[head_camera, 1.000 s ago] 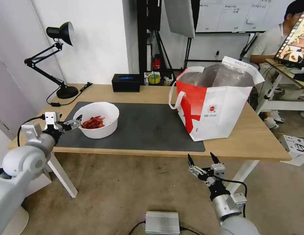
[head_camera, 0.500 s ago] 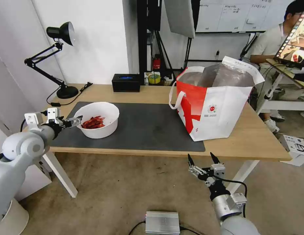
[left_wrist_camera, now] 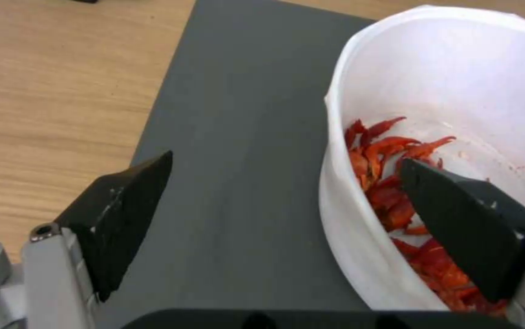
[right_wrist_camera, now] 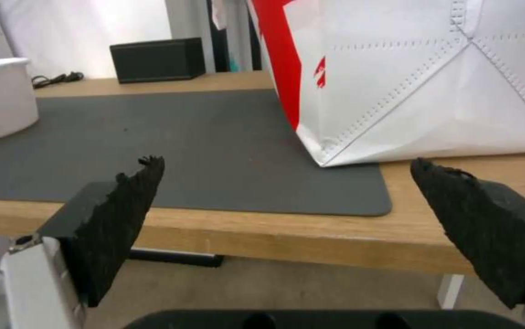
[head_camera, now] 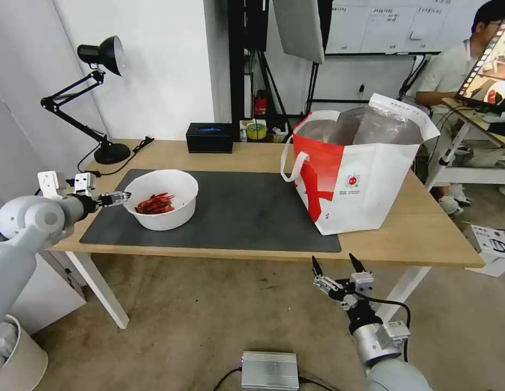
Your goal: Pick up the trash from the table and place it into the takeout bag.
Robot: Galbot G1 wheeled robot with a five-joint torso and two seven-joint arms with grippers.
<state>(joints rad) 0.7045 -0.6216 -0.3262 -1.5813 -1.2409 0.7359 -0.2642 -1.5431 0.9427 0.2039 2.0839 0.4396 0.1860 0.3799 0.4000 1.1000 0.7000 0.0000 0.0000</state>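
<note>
Bowl (head_camera: 161,199): white, round, thin-walled plastic, sides flaring slightly to the rim. It sits on the left end of the dark grey mat (head_camera: 236,209), on the light wooden desk (head_camera: 415,228). Inside, a small heap of red scraps (head_camera: 154,203) lies against the wall nearest the left arm; in the left wrist view they are glossy, curled, shell-like pieces, and the rest of the bowl's inside is bare white with faint reddish specks.

Left tool (head_camera: 118,198): at the bowl's left rim, level with it, fingers spread wide. In the left wrist view one finger (left_wrist_camera: 463,219) is over the scraps inside the bowl, the other (left_wrist_camera: 125,208) over the mat outside, so the wall stands between them. Neither finger presses the wall; nothing gripped.

Bag (head_camera: 353,174): big white tote with red panels, small round red logo on the front, silver foil lining showing at the open mouth, white strap hanging at its left side. It stands upright on the right half of the desk, base partly on the mat's right end, well apart from the bowl.

Right tool (head_camera: 339,271): just in front of the desk's front edge, a little above table-top height, in front of the bag, fingers spread, holding nothing
</note>
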